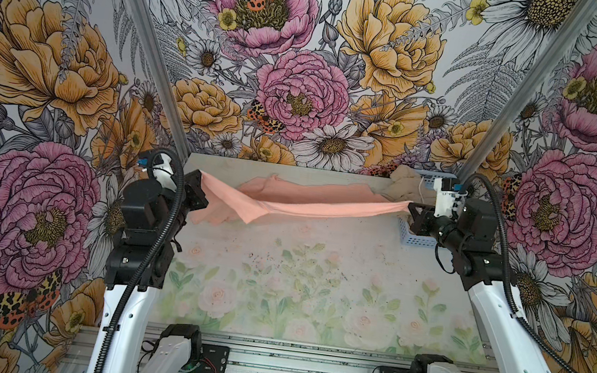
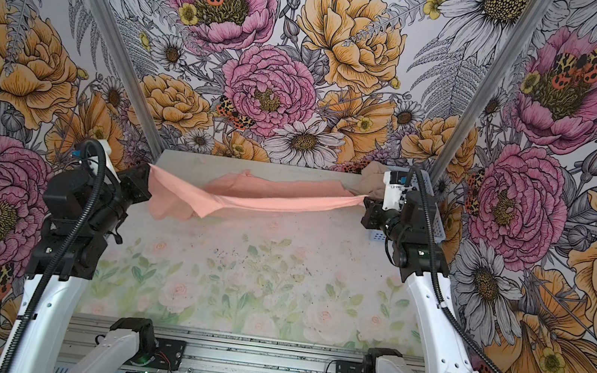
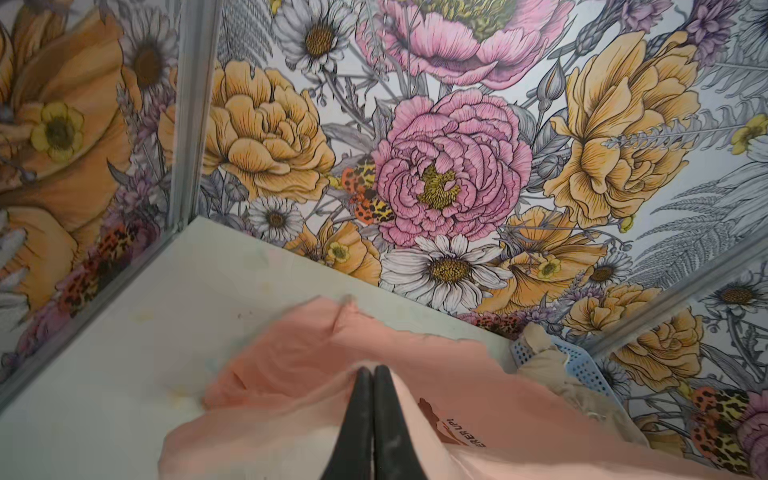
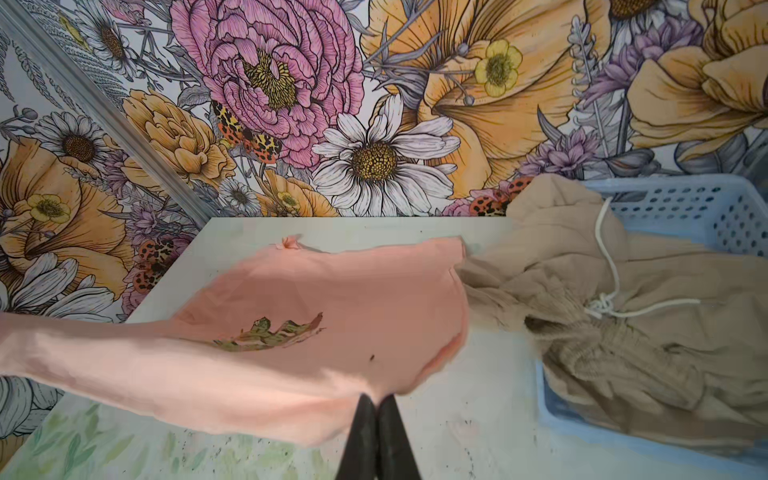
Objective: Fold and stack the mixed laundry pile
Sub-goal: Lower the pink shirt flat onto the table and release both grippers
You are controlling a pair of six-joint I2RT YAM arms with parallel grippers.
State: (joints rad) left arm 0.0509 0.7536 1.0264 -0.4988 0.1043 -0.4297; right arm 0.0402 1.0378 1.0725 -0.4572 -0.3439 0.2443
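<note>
Count: two garments, one basket. My left gripper (image 3: 369, 370) and right gripper (image 4: 377, 399) are each pinched tight on one end of the peach T-shirt (image 1: 310, 201), which is strung between them over the far end of the table (image 1: 317, 268). The beige garment (image 4: 623, 332) spills from the blue basket (image 4: 685, 208) in the far right corner. The green-brown graphic (image 4: 270, 332) shows only in the wrist views, not in the top views.

Light blue perforated basket (image 4: 706, 208) at the table's far right corner (mostly hidden in both top views). Tabletop (image 1: 316, 276): faded rose print, dark specks. Floral wallpaper (image 1: 303, 78) on three sides. Aluminium rail (image 1: 304, 368) along the near edge.
</note>
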